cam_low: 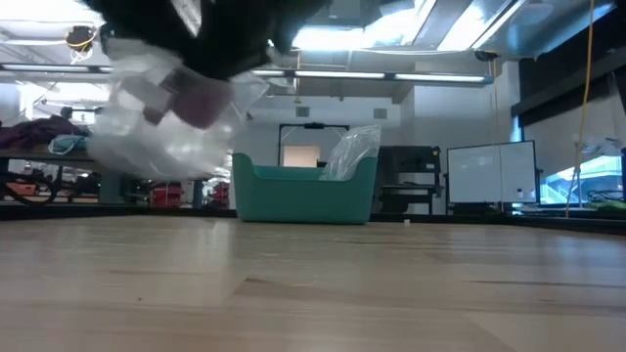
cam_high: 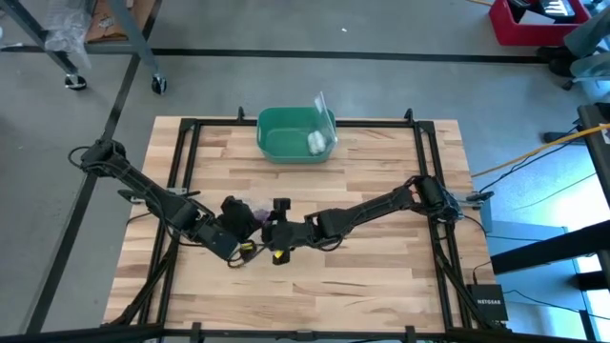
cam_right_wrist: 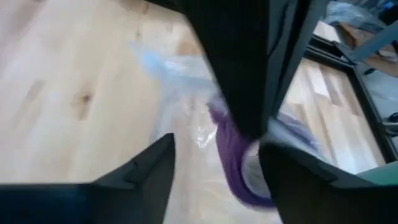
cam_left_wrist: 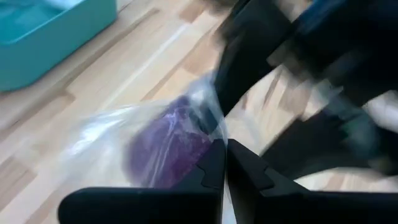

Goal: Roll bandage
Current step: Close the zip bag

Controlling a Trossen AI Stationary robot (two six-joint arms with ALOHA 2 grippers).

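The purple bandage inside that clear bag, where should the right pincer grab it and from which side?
Probably the rounded edge of the bandage that shows at the mouth of the bag, coming from the open side. The left pincer is pinched shut on the bag's film, while the right pincer stands open around the roll.

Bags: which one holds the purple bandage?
The bag pinched by the left gripper at mid-table; the bandage shows through it. The other bag sits in the green bin.

Bandage [cam_left_wrist: 166,144] is showing as soft matt purple cloth inside a clear, glossy plastic bag [cam_left_wrist: 106,134]; table [cam_high: 381,276] is showing smooth pale wood.
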